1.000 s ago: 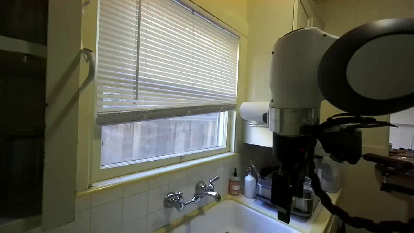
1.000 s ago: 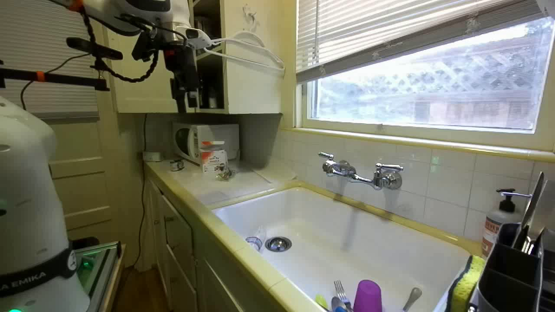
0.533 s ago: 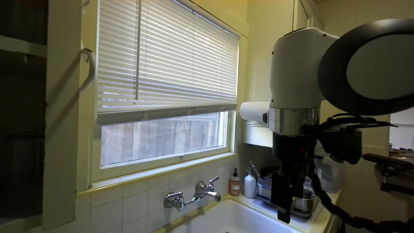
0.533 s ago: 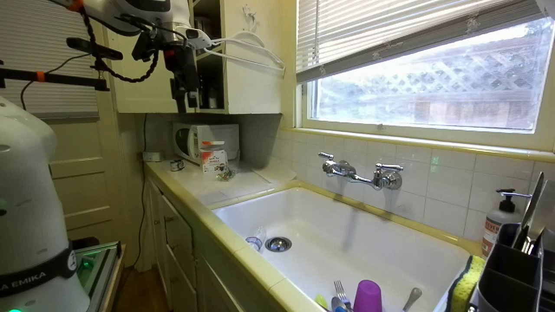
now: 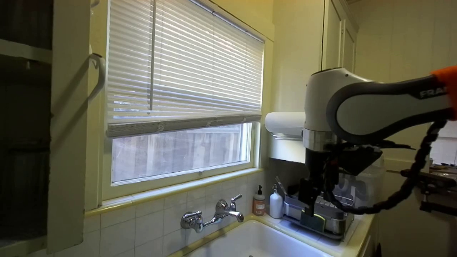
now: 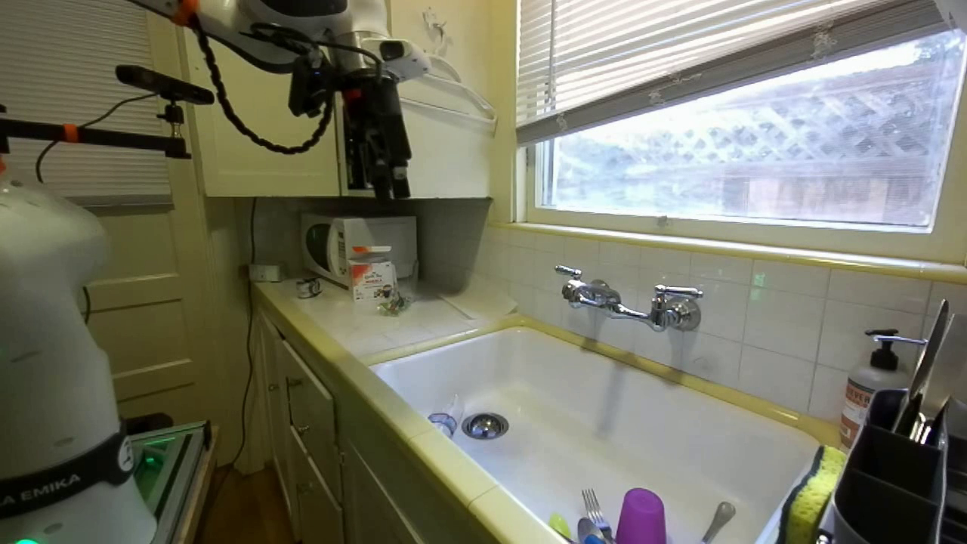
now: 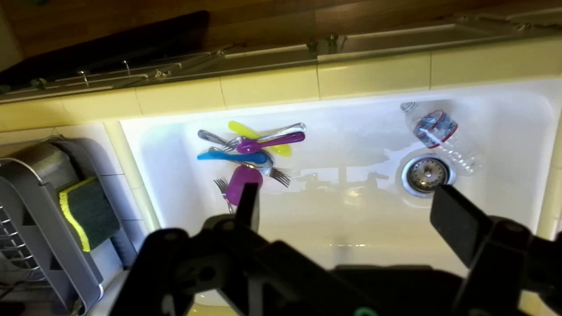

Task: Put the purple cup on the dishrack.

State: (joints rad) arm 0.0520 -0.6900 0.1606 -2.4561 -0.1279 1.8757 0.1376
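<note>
- Tool (image 7: pixel 351 208): fingers spread wide, tips pointing down, high up; in the wrist view the sink (image 7: pixel 351 131) shows thru the gap.
- Arm (image 5: pixel 323 100): moved vs. half a sec ago. In an exterior view it looks smaller now, i.e. farther from that cam, & its orange band (image 5: pixel 448 80) has come in at the R edge of the frame.
- B/c of that shift, more of the rack (image 5: pixel 292 207) shows, plus the sponge (image 5: pixel 314 222) at its side, prev. behind the tool. The paper roll (image 5: pixel 284 123) is also less covered.
- In an exterior view, the tool has slid R-ward in frame against the cupboard (image 6: pixel 453 162), from the edge of its dark shelves to across them & part of the pale side.
- Cup (image 7: pixel 244 183), purple: in the sink, same spot as before, narrower end up, near the rack end. Sits just beside the cutlery (image 7: pixel 252 145); can't tell if they touch.
- Bottle (image 7: pixel 436 128), clear: on its side by the drain (image 7: pixel 426 174), at the opp. end of the sink, as before.
- Rack stands on the counter (image 7: pixel 118 193), right next to the sink.
- Tap (image 6: pixel 668 311) & blinds (image 5: pixel 185 64), in both exterior views: same as before.
</note>
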